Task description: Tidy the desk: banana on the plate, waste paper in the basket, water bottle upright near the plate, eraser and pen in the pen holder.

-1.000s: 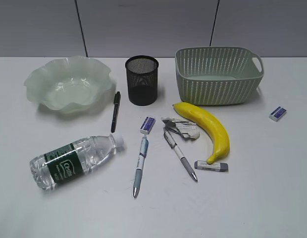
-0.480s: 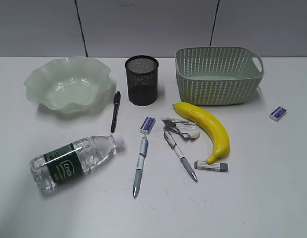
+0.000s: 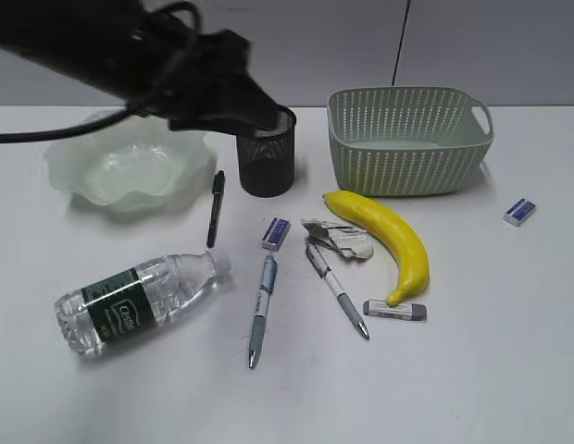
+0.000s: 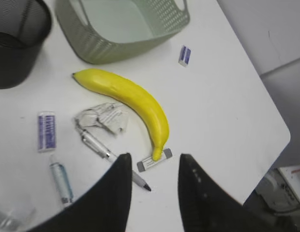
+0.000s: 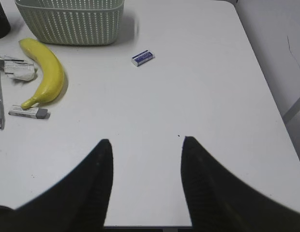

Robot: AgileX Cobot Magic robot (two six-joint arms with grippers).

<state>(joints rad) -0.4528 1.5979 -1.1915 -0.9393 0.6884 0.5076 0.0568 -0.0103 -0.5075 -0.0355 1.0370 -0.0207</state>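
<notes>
The banana [image 3: 384, 240] [image 4: 130, 96] lies on the desk [image 3: 472, 370] in front of the basket [image 3: 407, 157]. Waste paper [image 3: 341, 238] sits at its left, and a grey eraser [image 3: 395, 311] touches its tip. The water bottle [image 3: 139, 301] lies on its side at front left. The plate [image 3: 65, 153] and the pen holder [image 3: 266, 171] stand at the back. Three pens [image 3: 337, 289] lie mid-desk. My left arm [image 3: 176, 65] hangs blurred over the plate and the pen holder. My left gripper [image 4: 155, 157] is open and empty above the pen holder. My right gripper [image 5: 146, 140] is open over bare desk.
A blue-white eraser [image 3: 276, 232] lies above the middle pen [image 3: 261, 310]; another [image 3: 519, 212] sits alone at the right, near the basket's end. A black pen [image 3: 216, 208] lies beside the pen holder. The desk's right edge [image 5: 266, 121] is close to my right gripper.
My left arm has swung into the exterior view from the upper left, over the plate's rim and the pen holder's top. Nothing on the desk has moved.
</notes>
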